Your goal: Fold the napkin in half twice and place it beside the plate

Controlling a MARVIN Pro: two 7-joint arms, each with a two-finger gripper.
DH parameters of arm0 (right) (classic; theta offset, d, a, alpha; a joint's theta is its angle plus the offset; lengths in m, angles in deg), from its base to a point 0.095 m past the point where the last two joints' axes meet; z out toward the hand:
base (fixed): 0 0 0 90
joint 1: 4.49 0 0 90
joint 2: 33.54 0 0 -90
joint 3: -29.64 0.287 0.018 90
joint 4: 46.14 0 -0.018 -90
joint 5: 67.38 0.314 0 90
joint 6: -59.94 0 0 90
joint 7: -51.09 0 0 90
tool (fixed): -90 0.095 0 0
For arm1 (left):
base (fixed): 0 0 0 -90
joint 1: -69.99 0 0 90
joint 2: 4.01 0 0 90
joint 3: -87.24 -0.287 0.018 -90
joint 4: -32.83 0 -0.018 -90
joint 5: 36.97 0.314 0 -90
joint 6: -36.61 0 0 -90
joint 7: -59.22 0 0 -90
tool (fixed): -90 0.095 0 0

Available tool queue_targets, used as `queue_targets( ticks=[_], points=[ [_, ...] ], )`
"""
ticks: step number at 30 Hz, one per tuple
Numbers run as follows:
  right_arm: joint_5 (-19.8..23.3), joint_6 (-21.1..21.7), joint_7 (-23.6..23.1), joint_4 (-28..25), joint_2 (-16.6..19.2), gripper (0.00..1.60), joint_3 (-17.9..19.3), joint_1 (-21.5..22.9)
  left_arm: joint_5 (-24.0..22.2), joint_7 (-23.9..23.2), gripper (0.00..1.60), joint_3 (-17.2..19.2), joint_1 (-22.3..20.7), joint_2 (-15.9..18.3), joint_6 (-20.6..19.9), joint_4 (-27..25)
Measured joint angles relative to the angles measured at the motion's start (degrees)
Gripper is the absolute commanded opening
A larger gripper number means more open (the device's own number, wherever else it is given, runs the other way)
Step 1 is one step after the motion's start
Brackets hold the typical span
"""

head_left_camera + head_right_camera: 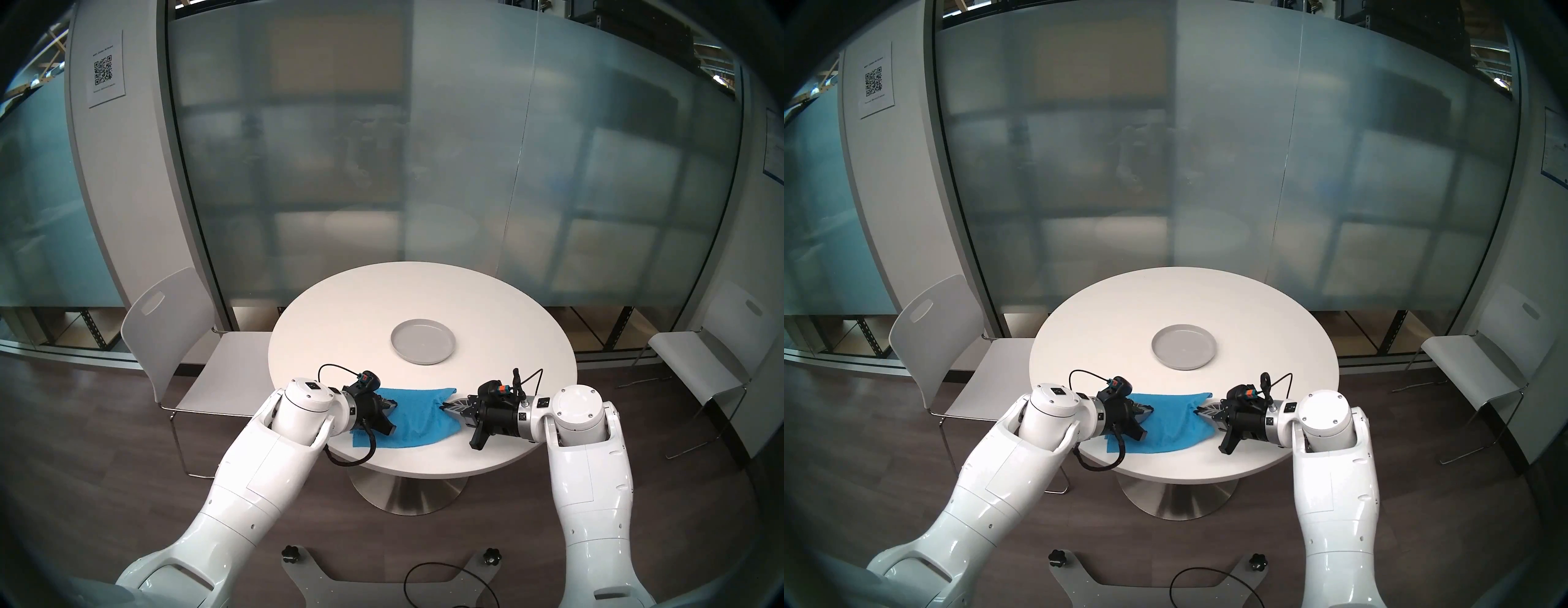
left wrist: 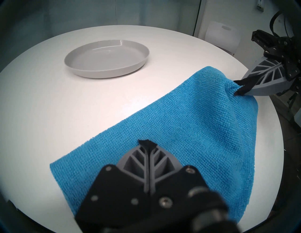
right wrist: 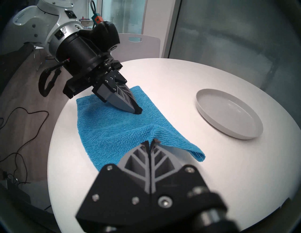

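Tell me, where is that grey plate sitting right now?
In the head view the plate sits empty near the middle of the round white table, beyond the blue napkin, not touching it.

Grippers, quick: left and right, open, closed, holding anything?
Left gripper: closed, tips pressed on the napkin; whether it pinches cloth cannot be told.
Right gripper: closed, pinching the napkin's right edge, lifted off the table.
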Motion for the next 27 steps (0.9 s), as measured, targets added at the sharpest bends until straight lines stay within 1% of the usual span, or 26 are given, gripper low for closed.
queue_targets(
  ticks=[7,20,23,27],
  points=[
    [0.1,0.4,-1.4,-1.2,-0.3,0.0,-0.8,-0.9,0.3,0.4,0.0,-0.6,-0.7,-0.5,0.2,0.7],
    [0.0,-0.2,-2.1,-2.2,-0.8,0.0,-1.7,-0.4,0.2,0.9,0.0,-0.8,-0.5,-0.8,0.3,0.5],
    [-0.1,-0.2,-2.2,-2.6,-0.8,0.0,-1.3,-0.4,0.2,1.0,0.0,-0.9,-0.3,-0.8,0.3,0.3],
    [-0.1,-0.1,-2.0,-2.9,-0.3,0.0,0.3,-0.5,0.2,1.3,0.0,-0.9,-0.1,-0.9,0.3,0.1]
  ],
)
